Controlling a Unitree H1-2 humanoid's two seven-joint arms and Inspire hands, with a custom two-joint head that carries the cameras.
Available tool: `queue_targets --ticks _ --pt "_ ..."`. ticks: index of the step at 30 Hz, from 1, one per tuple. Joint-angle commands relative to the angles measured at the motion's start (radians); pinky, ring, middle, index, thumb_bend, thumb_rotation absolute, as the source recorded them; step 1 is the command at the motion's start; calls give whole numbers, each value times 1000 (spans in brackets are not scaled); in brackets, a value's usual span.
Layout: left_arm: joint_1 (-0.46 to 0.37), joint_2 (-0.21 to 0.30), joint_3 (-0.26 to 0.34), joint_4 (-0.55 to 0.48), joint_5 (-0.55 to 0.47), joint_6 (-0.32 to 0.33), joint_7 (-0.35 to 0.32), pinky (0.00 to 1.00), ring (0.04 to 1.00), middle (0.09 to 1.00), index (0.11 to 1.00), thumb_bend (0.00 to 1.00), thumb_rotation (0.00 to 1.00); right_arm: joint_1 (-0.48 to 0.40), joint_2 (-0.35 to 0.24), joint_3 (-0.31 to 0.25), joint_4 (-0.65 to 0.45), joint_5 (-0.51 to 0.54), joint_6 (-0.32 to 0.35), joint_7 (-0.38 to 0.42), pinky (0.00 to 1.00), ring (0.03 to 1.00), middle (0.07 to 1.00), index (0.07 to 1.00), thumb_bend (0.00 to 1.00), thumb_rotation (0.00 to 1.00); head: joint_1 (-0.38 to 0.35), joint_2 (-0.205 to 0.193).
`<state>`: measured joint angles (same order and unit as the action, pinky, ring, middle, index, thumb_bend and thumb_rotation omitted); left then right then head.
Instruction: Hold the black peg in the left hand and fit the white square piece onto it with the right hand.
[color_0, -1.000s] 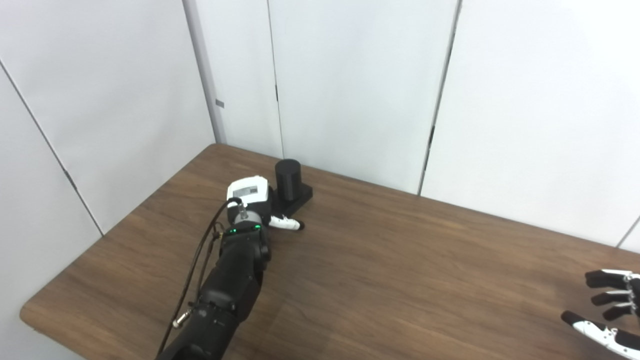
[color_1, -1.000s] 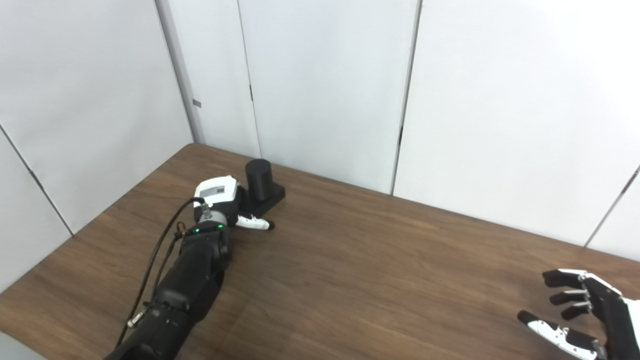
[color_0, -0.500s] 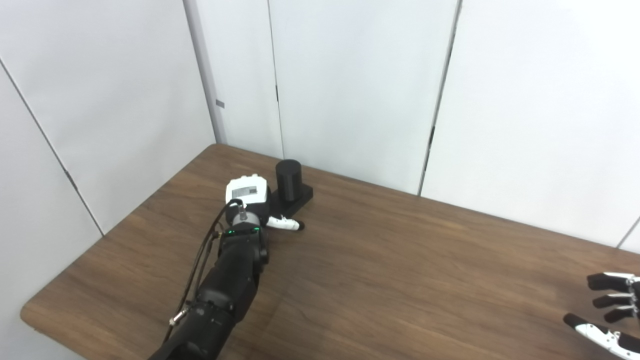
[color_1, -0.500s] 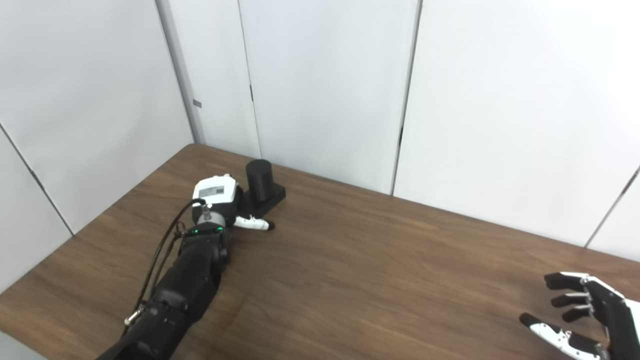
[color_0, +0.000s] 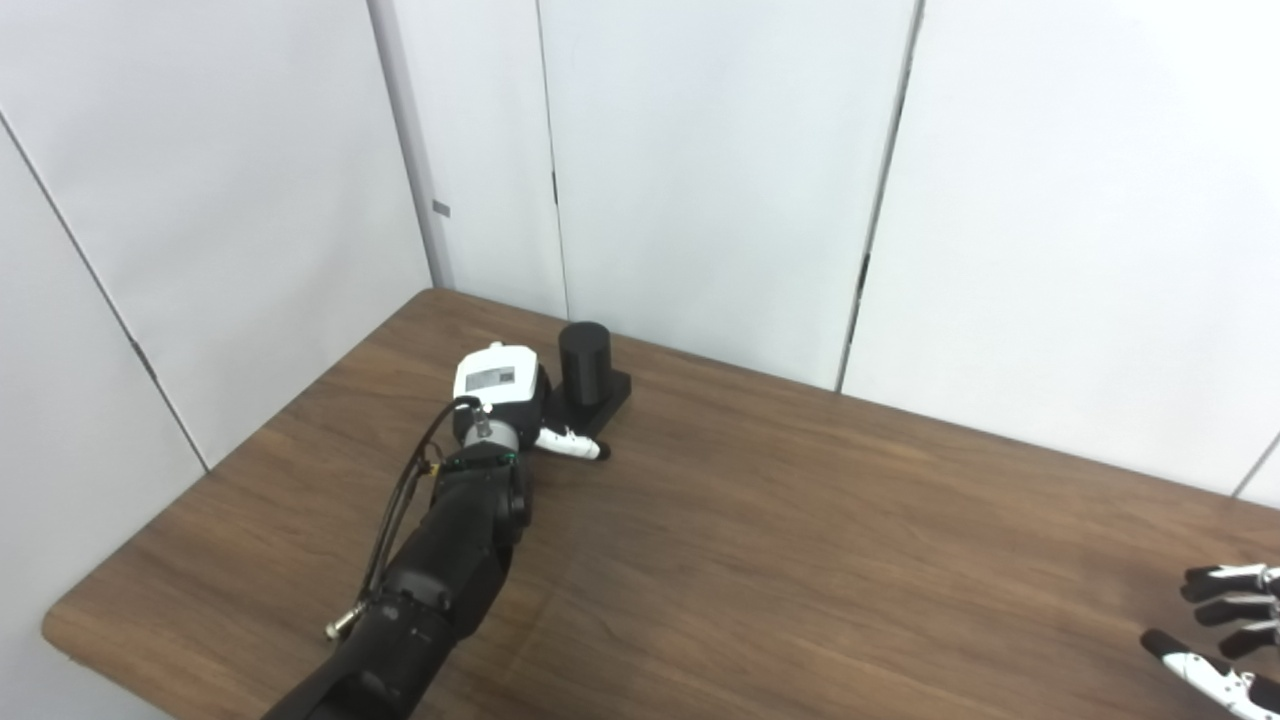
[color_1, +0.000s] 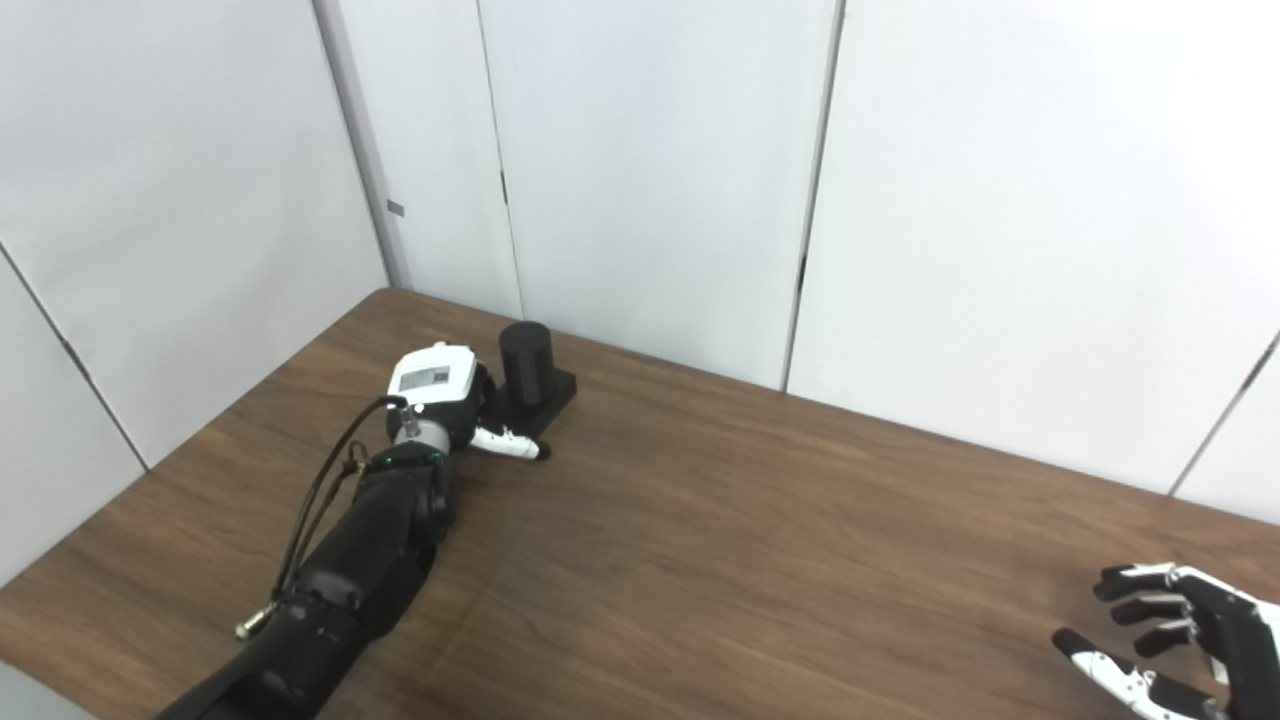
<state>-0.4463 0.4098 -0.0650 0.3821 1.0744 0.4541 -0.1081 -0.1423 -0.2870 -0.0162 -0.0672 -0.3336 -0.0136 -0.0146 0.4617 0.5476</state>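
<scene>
The black peg (color_0: 585, 352), a short cylinder on a square black base, stands upright near the table's far left edge. My left hand (color_0: 497, 385) rests against the base's left side, its white back facing up. Its thumb (color_0: 567, 446) reaches out along the front of the base, and its fingers are hidden behind the hand. My right hand (color_1: 1180, 630) hovers open at the bottom right, fingers apart, holding nothing. No white square piece shows in either view.
The brown wooden table (color_0: 800, 520) ends close behind the peg, against white wall panels (color_0: 700, 170). Its left edge runs diagonally past my left arm.
My left hand has pushed forward and the peg has slid a little to the right with it. My right hand has dropped lower and farther right in the picture.
</scene>
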Motion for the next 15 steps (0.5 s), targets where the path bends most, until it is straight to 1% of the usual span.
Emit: queue_targets --ticks 1,3,6,12,15 --pt "-21 24 -23 25 -21 -3 22 938 941 885 496 522 72 -29 -16 -8 -40 4 -45 -7 404 544 644 490 501 133 0 1" --pt "-15 32 -47 30 -44 -23 51 889 913 858 485 521 64 -28 -15 -9 -41 9 -44 -6 411 546 644 490 501 134 0 1" --pt "-12 42 -77 35 -71 -33 77 864 897 841 480 522 61 -28 -15 -9 -43 11 -40 -3 412 547 645 490 501 136 0 1" --pt "-7 62 -127 38 -125 -63 94 889 898 843 482 523 58 -29 -13 -8 -46 6 -33 -1 414 552 646 490 500 136 -5 9" --pt "-3 83 -165 41 -151 -98 73 910 905 854 484 521 59 -29 -9 -6 -55 2 -22 1 420 553 646 490 500 135 -12 10"
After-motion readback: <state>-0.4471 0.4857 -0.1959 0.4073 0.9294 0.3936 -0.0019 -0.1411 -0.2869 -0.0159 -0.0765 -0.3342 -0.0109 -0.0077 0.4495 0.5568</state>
